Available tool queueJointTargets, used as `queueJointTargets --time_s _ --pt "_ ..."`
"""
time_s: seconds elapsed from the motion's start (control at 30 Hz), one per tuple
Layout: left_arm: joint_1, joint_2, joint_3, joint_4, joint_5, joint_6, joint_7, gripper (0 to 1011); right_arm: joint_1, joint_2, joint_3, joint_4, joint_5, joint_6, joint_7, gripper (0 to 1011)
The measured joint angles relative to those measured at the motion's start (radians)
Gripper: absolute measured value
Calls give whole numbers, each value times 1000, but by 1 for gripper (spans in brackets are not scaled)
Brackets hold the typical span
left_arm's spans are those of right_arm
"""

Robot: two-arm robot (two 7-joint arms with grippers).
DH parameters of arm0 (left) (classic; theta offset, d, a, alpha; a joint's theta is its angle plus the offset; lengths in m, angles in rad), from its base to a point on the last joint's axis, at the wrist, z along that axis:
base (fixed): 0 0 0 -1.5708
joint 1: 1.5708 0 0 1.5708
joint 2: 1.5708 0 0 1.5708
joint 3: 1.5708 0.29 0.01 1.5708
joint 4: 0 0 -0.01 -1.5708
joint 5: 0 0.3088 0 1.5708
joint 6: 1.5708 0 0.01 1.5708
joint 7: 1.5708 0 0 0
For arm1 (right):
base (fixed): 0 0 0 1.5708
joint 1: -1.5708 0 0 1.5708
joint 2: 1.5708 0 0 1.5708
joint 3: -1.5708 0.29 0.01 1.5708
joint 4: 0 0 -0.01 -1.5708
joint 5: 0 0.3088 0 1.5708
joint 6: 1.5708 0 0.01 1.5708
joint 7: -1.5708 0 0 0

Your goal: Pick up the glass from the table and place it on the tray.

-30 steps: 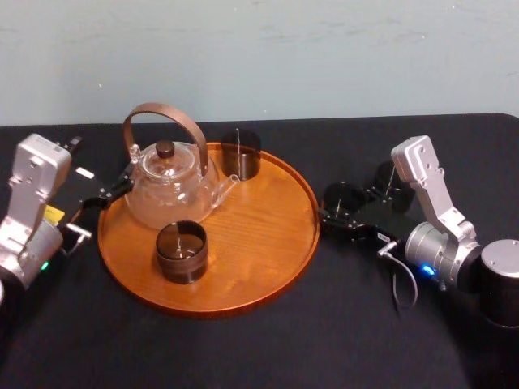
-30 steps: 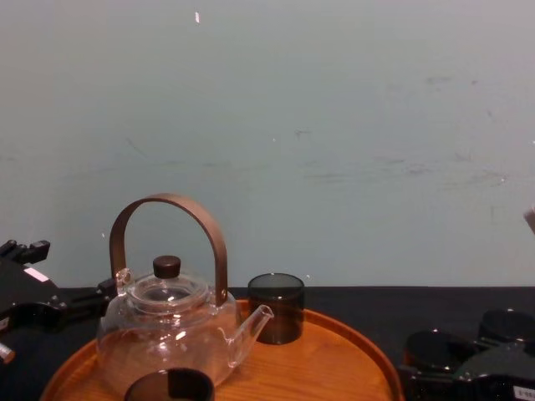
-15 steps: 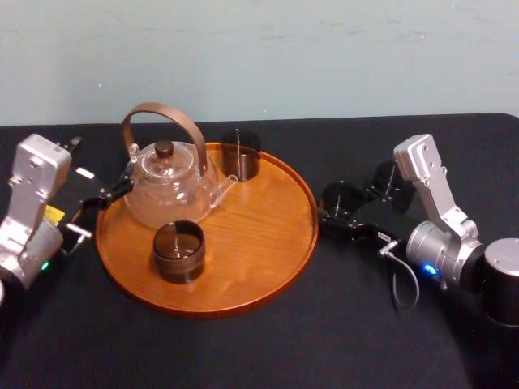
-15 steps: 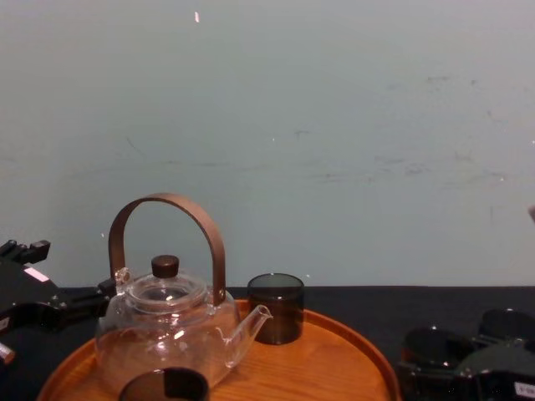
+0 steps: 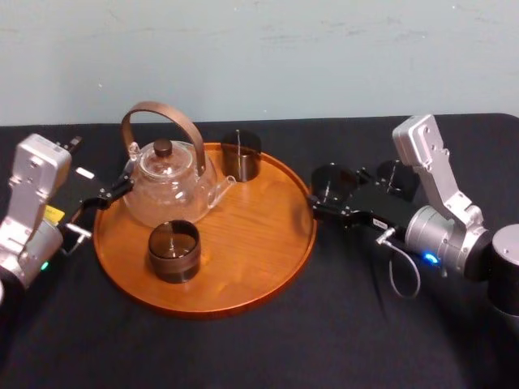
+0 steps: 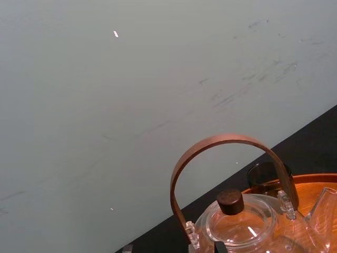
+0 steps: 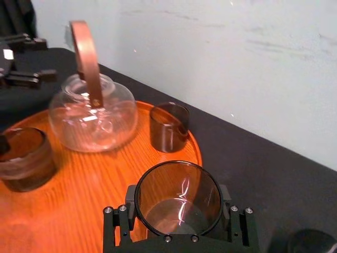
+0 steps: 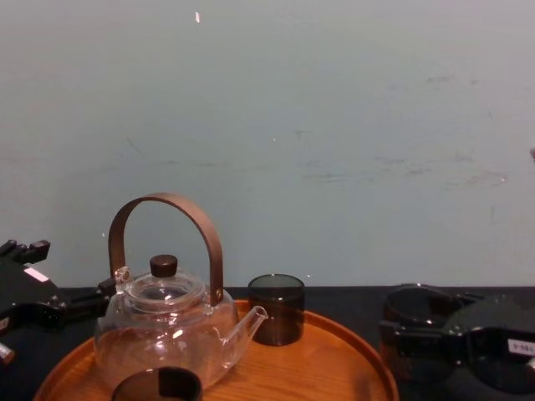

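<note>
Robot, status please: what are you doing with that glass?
Right gripper shut on glass, beside right rim of tray, not yet set down. Left gripper parked by teapot. Front right of tray bare; nothing in the way.

Dark upright glass (image 5: pixel 328 181) just beside tray (image 5: pixel 251 243)

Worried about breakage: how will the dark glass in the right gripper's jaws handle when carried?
The glass looks thin-walled, so probably fragile if squeezed. Its smooth sides may slip in the right gripper. Short and wide, it likely won't tip.
</note>
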Motion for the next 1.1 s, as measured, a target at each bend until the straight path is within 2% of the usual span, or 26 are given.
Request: queueJointTargets --time_s 0.27,0.53,1.1 --pt "0 0 0 0 0 0 0 1001 -9 9 -19 -58 2 16 -2 905" --pt "0 0 0 0 0 0 0 1001 -10 11 -37 -79 4 21 1 905" --pt "0 0 0 0 0 0 0 1001 21 -16 -94 -57 6 15 22 905"
